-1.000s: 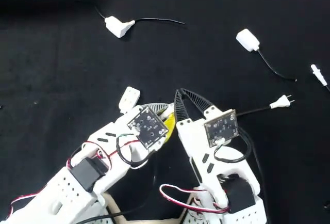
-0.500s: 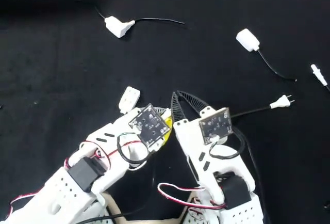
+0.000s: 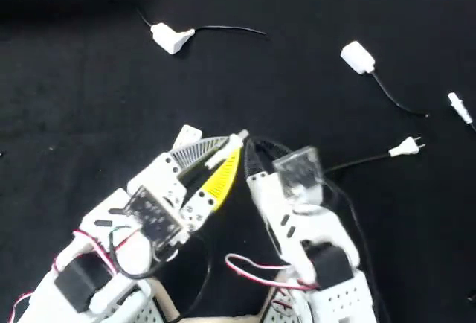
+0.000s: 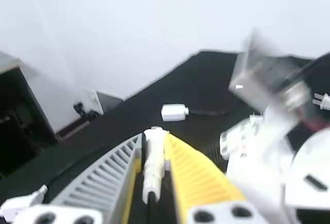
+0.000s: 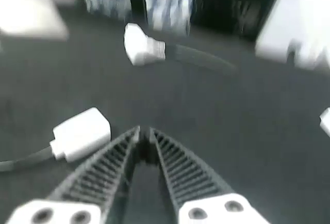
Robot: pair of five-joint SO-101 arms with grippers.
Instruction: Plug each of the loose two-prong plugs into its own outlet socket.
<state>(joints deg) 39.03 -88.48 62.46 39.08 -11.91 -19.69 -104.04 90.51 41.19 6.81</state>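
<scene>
— The left claw (image 3: pixel 229 150) is clamped on a white plug (image 4: pixel 153 164), pinched between its grey and yellow fingers, over the near middle of the worktop (image 3: pixel 74 100).

— And the right claw (image 5: pixel 144 133)?

— Its black fingers meet at the tips, close beside the left one. Nothing sits between them.

— How should the plug handle?

— Probably light and rigid, a hard plastic shell. The body is the place to grip, since thin prongs might bend and a cord would only slip.

— Which way does it point?

— Its long axis runs along the fingers, with its end poking past their tips toward the worktop's far side. Another two-prong plug (image 3: pixel 407 145) lies flat, well off to the right. Its prongs aim outward and its cord trails back toward the arms.
</scene>
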